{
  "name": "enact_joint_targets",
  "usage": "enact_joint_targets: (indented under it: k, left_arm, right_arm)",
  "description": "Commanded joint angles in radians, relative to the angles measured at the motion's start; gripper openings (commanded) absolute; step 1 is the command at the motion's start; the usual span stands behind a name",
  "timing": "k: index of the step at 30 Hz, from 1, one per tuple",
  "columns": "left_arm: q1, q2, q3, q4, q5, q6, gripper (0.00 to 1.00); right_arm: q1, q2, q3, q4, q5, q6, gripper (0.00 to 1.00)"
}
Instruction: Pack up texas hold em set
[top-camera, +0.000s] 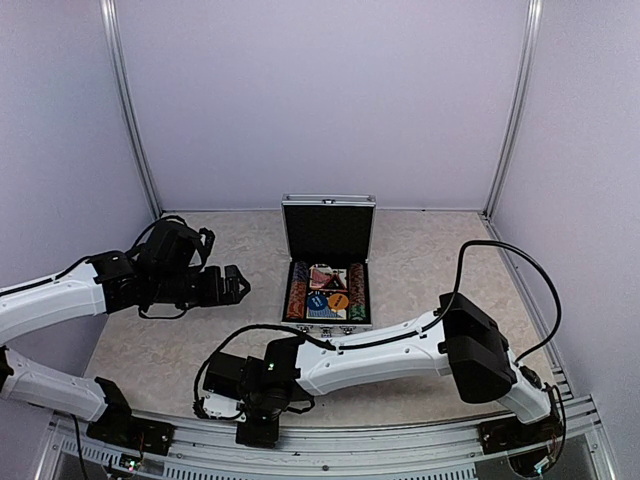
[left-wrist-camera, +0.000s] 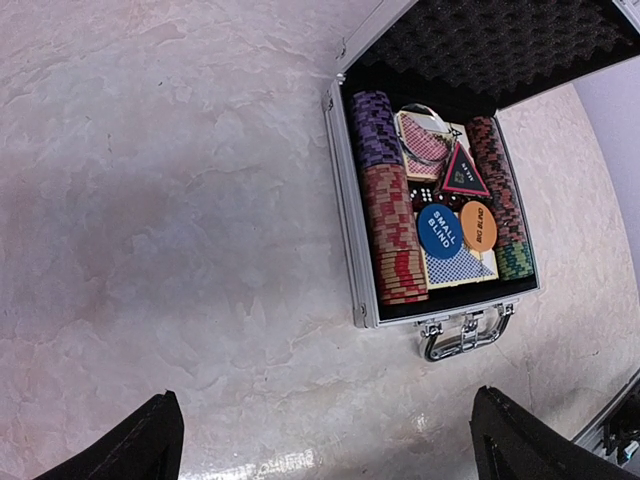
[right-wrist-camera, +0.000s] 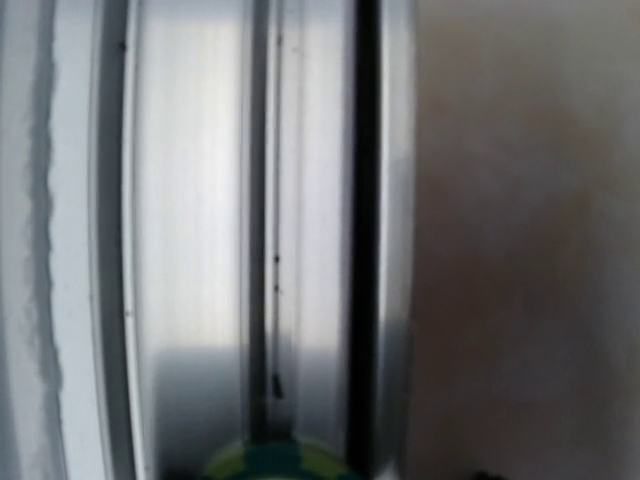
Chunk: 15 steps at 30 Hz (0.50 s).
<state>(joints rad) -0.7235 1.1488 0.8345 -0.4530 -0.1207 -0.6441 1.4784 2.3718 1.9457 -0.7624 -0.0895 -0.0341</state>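
Case (left-wrist-camera: 345, 230): open at table (left-wrist-camera: 150, 200) centre, lid upright, handle (left-wrist-camera: 465, 330) facing the arms.
Inside: chip stacks (left-wrist-camera: 392, 235), round discs (left-wrist-camera: 438, 231), triangle marker (left-wrist-camera: 465, 172).
Left gripper (top-camera: 238, 283): jaws spread wide, empty, left of case.
Right gripper (top-camera: 258, 425): over near-edge rail (right-wrist-camera: 200, 200); grip unclear.

Case (top-camera: 327, 324) on surface (top-camera: 170, 345), centre, toward far side. Lid (top-camera: 328, 232) upright at far edge; handle (left-wrist-camera: 462, 335) on near wall. Inside: chip stacks (left-wrist-camera: 390, 225) along left and right walls; card decks (left-wrist-camera: 455, 270) between them, one near, one far. Two discs (left-wrist-camera: 438, 230) side by side on near deck; triangle marker (left-wrist-camera: 464, 172) just behind them. Left end effector (top-camera: 240, 285) left of case, apart from it. Right end effector (top-camera: 212, 400) near-left of case, by rail (top-camera: 400, 447) at near edge of surface.
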Motion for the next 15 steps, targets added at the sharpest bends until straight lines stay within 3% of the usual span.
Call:
enact_joint_targets:
  k: [1,15]
  left_arm:
    - [0.012,-0.015,-0.006,-0.003,-0.008,0.014,0.99]
    - [0.018,-0.014,-0.010,0.006,0.002,0.020,0.99]
  right_arm:
    - [-0.002,0.016,0.000,-0.028,-0.026,-0.001,0.60]
    - [0.014,-0.010,-0.032,-0.026,-0.056,-0.013,0.61]
